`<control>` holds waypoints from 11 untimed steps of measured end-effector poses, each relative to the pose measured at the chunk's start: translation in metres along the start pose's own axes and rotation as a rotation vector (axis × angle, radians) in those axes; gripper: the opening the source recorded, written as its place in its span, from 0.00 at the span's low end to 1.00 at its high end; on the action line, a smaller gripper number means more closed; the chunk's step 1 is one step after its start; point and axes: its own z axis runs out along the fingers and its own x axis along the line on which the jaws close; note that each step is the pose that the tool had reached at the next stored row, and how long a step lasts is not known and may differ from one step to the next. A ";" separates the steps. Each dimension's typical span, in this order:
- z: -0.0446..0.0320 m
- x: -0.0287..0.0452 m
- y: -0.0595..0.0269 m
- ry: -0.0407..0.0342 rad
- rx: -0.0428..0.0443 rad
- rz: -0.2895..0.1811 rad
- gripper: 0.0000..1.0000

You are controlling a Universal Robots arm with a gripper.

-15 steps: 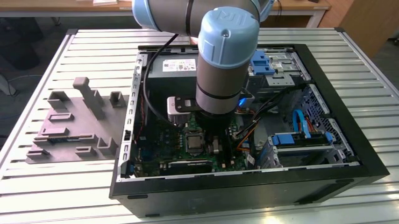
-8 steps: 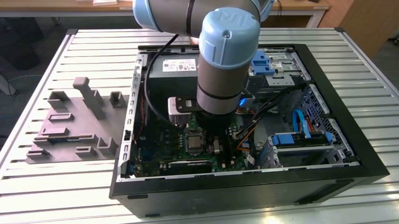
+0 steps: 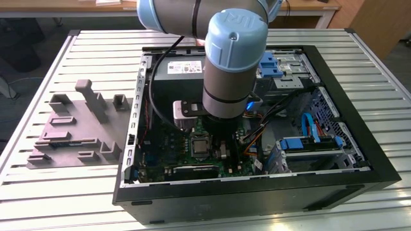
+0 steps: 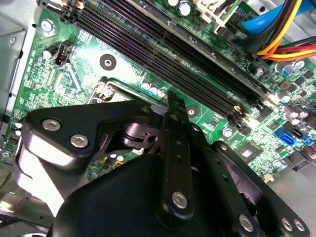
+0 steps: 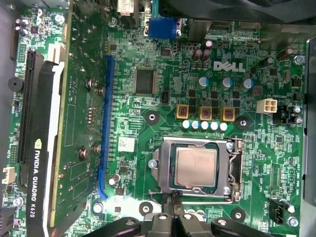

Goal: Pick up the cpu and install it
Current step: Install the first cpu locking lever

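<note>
Down inside the open computer case (image 3: 257, 192), the cpu (image 5: 196, 166) sits flat in its socket (image 5: 197, 168) on the green motherboard (image 5: 163, 98). It is a small square chip with a pale silvery-grey metal top, framed on all sides by the socket's silver metal bracket, with the retaining lever running along one edge. Its surface looks clean and matte, faintly marked.

Nearest the lens in the first wrist view, the gripper (image 5: 175, 207) hangs just over the socket's edge, its two thin black fingers (image 5: 170, 203) pressed together with no gap between them and nothing held. Their tips lie at the rim of the bracket (whether they actually touch the metal I cannot tell). In the second wrist view the gripper (image 4: 170, 106) shows as black linkage plates with a single narrow tip pointing at the board beside the long dark memory slots (image 4: 173, 54).

Farther off, in the exterior view, the arm (image 3: 232, 62) reaches down into the case. Beyond the case's wall, at the exterior view's left, a grey moulded tray (image 3: 77, 134) rests on the slatted table (image 3: 45, 202).
</note>
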 end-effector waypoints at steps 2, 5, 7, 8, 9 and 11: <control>-0.0021 -0.0001 0.0002 -0.0010 0.0002 0.000 0.11; -0.0092 0.0001 0.0004 0.0000 0.0000 0.000 0.11; -0.0142 0.0001 0.0005 -0.0003 0.0001 0.000 0.11; -0.0172 0.0002 0.0006 -0.0001 0.0000 0.000 0.11; -0.0201 0.0002 0.0007 -0.0002 0.0001 0.000 0.11; -0.0253 0.0003 0.0009 -0.0004 0.0000 0.000 0.11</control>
